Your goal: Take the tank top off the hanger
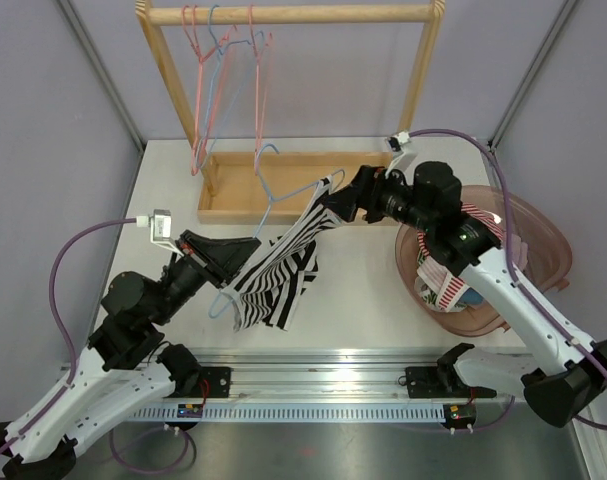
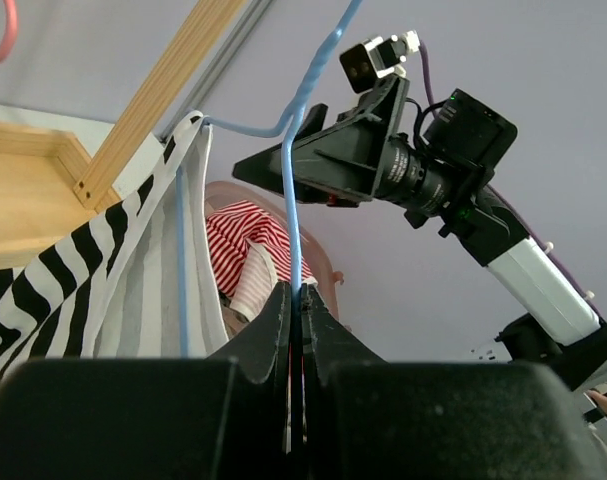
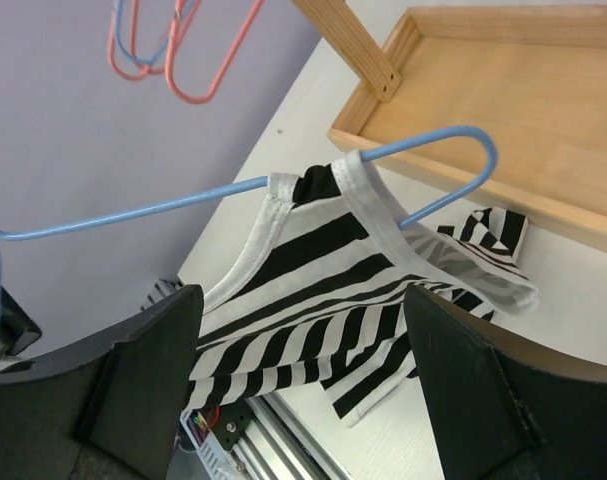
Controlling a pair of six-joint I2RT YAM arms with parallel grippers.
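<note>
We see the white table (image 1: 163, 180) hemmed by grey walls on the left, right and far sides. A slotted rail runs along its near edge. The wooden rack (image 1: 293, 14) stands at the far side, its tray base (image 1: 243, 185) taking the far middle, and spare pink and blue hangers (image 1: 223, 60) hang on its rod. A pink basin (image 1: 543, 240) holding a red-striped garment (image 1: 443, 285) fills the right side. Bare table shows between the basin and the cloth, and to the left of the tray.

The striped tank top (image 1: 278, 275) hangs over the table's middle. One strap is looped over the right end of the blue hanger (image 1: 293, 195), which is held in the air just near of the tray. The hem droops toward the near rail.

The left gripper (image 2: 295, 300) pinches the hanger's wire partway along its left arm, jaws tight together on it. The right gripper (image 3: 301, 300) sits at the hanger's far-right end with its jaws wide apart. The top's shoulder and strap lie between and just beyond its fingers (image 3: 143, 370), and we cannot tell whether they touch the cloth.
</note>
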